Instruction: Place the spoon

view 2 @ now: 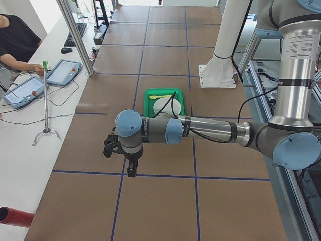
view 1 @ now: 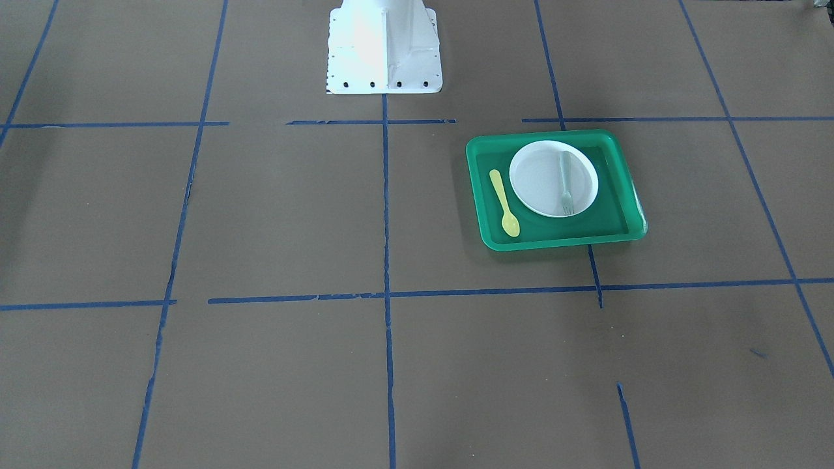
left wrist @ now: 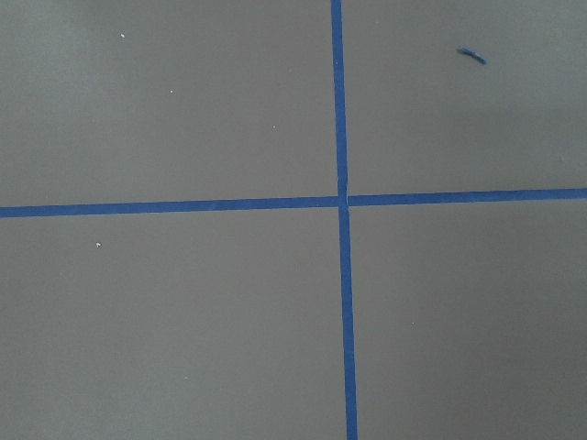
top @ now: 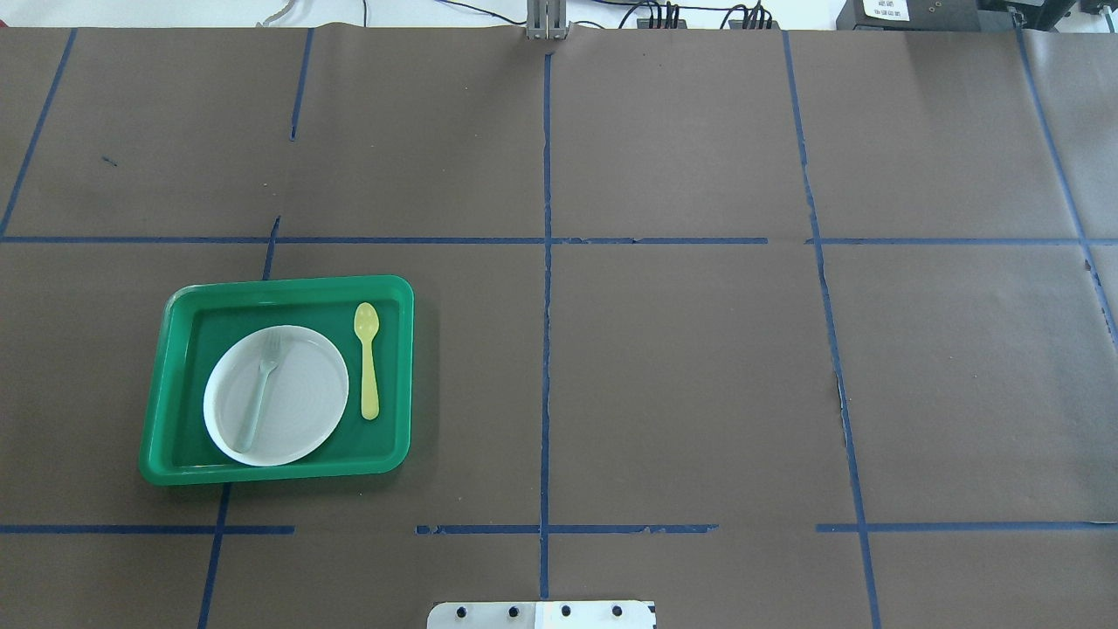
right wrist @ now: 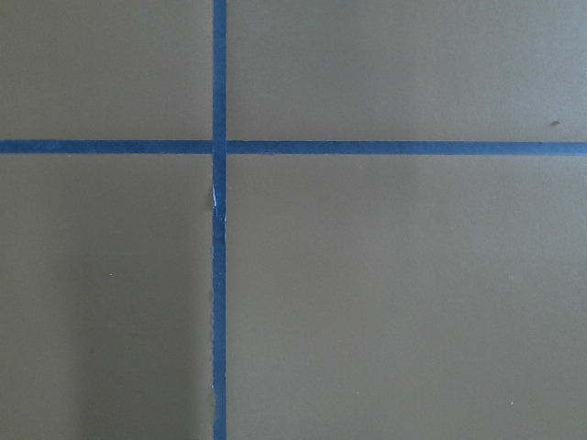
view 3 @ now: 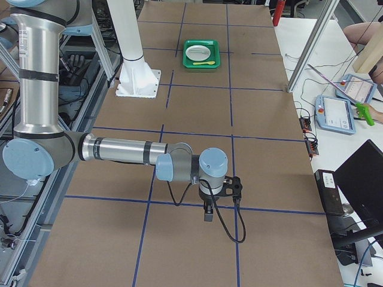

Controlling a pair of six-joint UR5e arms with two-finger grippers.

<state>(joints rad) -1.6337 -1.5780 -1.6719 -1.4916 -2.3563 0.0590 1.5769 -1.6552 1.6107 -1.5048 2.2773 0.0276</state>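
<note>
Silver arm tubes; lt-blue joint caps; white bolted base plate.

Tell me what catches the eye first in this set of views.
A green tray on the robot's left side holds a white plate with a grey fork lying on it. A yellow spoon lies in the tray beside the plate. The left gripper and right gripper hang over bare taped table, away from the tray.
</note>
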